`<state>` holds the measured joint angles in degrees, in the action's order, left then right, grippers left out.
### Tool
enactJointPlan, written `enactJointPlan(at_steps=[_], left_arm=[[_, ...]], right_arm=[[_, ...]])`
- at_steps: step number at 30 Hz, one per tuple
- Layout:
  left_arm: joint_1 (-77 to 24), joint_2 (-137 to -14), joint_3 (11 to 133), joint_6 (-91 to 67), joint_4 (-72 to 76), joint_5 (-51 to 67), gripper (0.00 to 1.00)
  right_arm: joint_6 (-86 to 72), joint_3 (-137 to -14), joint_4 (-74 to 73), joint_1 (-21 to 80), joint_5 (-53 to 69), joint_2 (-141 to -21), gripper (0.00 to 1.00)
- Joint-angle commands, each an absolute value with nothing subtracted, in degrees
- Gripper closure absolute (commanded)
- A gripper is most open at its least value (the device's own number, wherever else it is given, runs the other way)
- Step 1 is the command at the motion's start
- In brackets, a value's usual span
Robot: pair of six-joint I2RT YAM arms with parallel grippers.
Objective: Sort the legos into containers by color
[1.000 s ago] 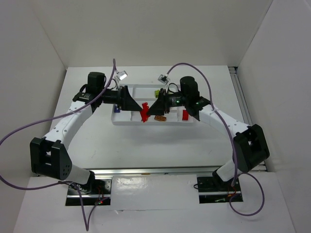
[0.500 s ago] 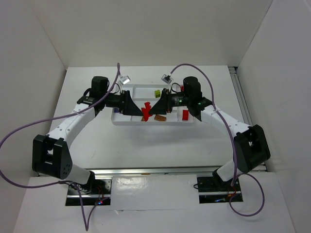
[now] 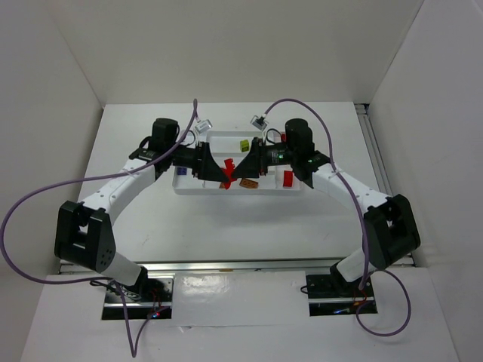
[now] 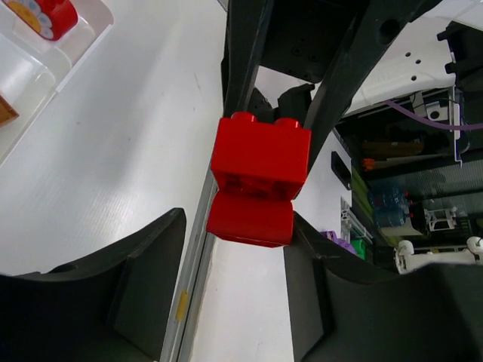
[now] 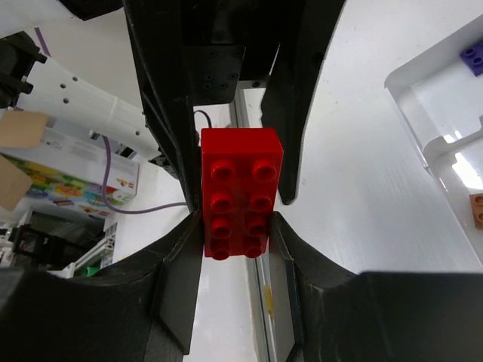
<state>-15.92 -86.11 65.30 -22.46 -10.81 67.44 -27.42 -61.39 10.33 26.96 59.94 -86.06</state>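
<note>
Left gripper [image 4: 235, 226]: it reaches from 9 o'clock toward 3 o'clock over the white rectangular plastic tray [image 3: 200, 188]. Its claw is released. The jaws straddle one end of the red studded plastic lego piece [image 5: 241, 192]. In the left wrist view one finger lies against the piece, and a gap shows between the piece and the other finger [image 4: 151, 264].

Red studded plastic lego piece: it is held in the air between the two grippers. In the top view it lies over the tray, a little to the 9 o'clock side of the tray's middle. The right wrist view shows a face with two rows of four studs. The left wrist view shows two blocks, one on the other.

Right gripper [image 5: 234, 226]: it reaches from 3 o'clock toward 9 o'clock. Its claw is clenched on the red studded plastic lego piece, with both fingers pressed against the long sides at the near end.

White rectangular plastic tray: it sits on the white table [image 3: 226, 226] toward 12 o'clock, with its long side running from 9 to 3 o'clock.

Tray, 9 o'clock end: a purple plastic brick [image 5: 474, 54] lies in a corner compartment.

Tray, 12 o'clock side: a lime green plastic brick [image 3: 244, 145] lies near the far rim.

Tray, 6 o'clock side: an orange-brown plastic brick [image 3: 249, 183] lies just below the right gripper.

Tray, 3 o'clock end: a red plastic brick [image 3: 287, 178] stands beside the right arm's wrist.
</note>
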Motion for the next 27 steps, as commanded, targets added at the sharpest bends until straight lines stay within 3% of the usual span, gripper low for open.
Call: enactJointPlan(at_steps=[1, 4, 6, 7, 9, 22, 26, 27], left_arm=[[-16.08, -86.4, 67.41, -21.18, -6.86, 69.79, 0.41], [-16.08, -86.4, 67.41, -21.8, -5.81, 70.31, 0.54], [-16.08, -85.87, 68.02, -21.8, -6.5, 70.31, 0.73], [-16.08, -85.87, 68.03, -21.8, -6.5, 70.31, 0.9], [-16.08, -85.26, 68.03, -21.18, -7.38, 69.7, 1.0], [-15.56, -84.73, 68.03, -22.68, -8.17, 64.6, 1.0], [-15.03, -85.42, 70.92, -24.16, -10.8, 58.29, 1.0], [-15.03, -85.43, 72.58, -24.17, -13.51, 56.44, 1.0]], right_arm=[[-27.95, -61.35, 14.68, 26.63, 61.08, -83.23, 1.0], [-27.95, -60.83, 14.07, 26.63, 61.08, -83.23, 1.0], [-26.81, -61.52, 12.4, 26.63, 60.39, -83.23, 1.0], [-26.11, -61.52, 10.22, 26.63, 59.68, -83.23, 1.0], [-24.44, -62.14, 8.71, 26.11, 58.81, -83.23, 1.0], [-22.41, -62.84, 0.54, 18.64, 48.71, -79.37, 1.0], [-20.57, -64.6, -8.33, 17.93, 30.81, -78.05, 0.99], [-21.26, -65.47, -11.92, 17.93, 20.06, -78.05, 0.97]])
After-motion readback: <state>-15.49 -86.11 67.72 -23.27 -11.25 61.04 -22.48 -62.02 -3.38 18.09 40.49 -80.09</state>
